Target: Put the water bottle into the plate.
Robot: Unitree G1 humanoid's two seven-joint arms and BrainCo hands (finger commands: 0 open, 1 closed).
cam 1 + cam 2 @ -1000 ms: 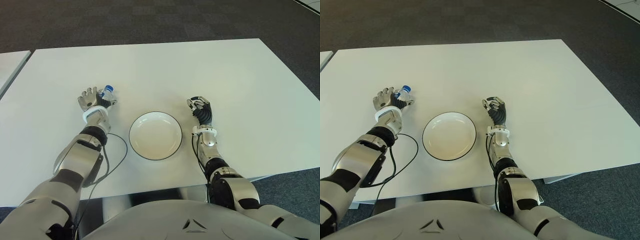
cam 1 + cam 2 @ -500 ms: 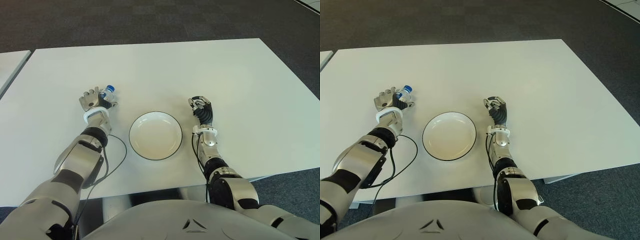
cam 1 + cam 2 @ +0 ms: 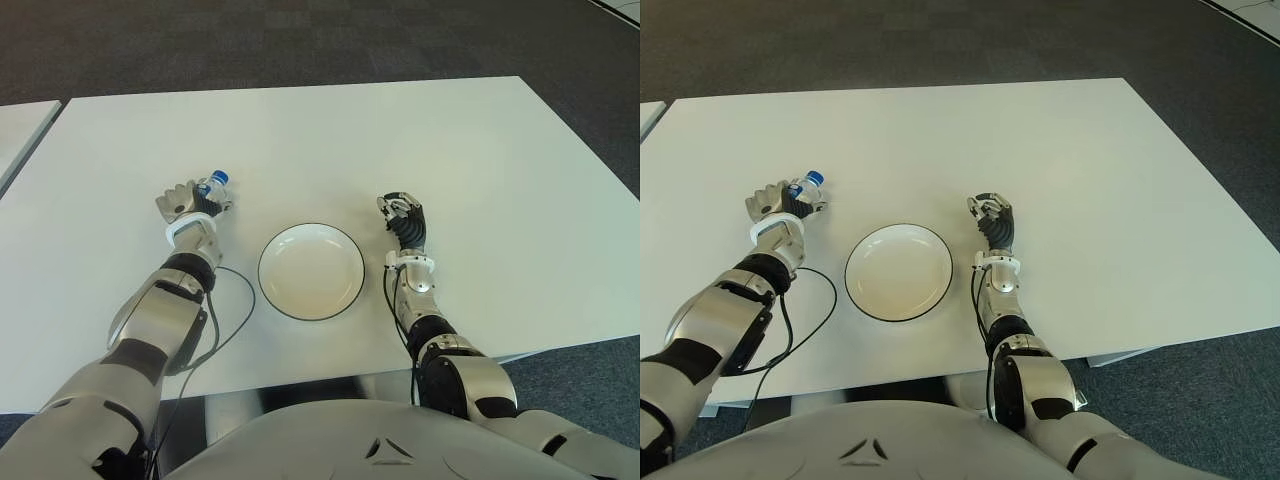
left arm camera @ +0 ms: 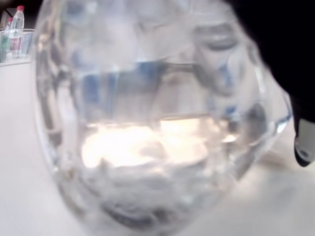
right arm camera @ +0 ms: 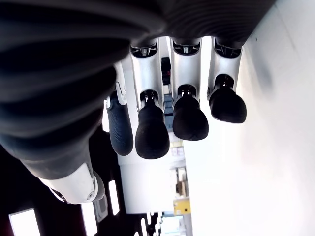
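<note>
A clear water bottle (image 3: 214, 183) with a blue cap stands on the white table (image 3: 400, 140), left of the plate. My left hand (image 3: 186, 203) is at it, fingers half spread and still closing. In the left wrist view the bottle (image 4: 147, 123) fills the picture right against the palm. The white plate (image 3: 311, 272) with a dark rim sits between my arms and holds nothing. My right hand (image 3: 405, 218) shows to the right of the plate, fingers loosely bent and holding nothing (image 5: 162, 128).
A black cable (image 3: 238, 305) loops on the table beside my left forearm, near the plate's left rim. A second table's corner (image 3: 20, 125) shows at the far left. Dark carpet lies beyond the table's far edge.
My left hand's fingers have curled in from spread to about half closed, and are still closing. The right hand and the plate have not moved.
</note>
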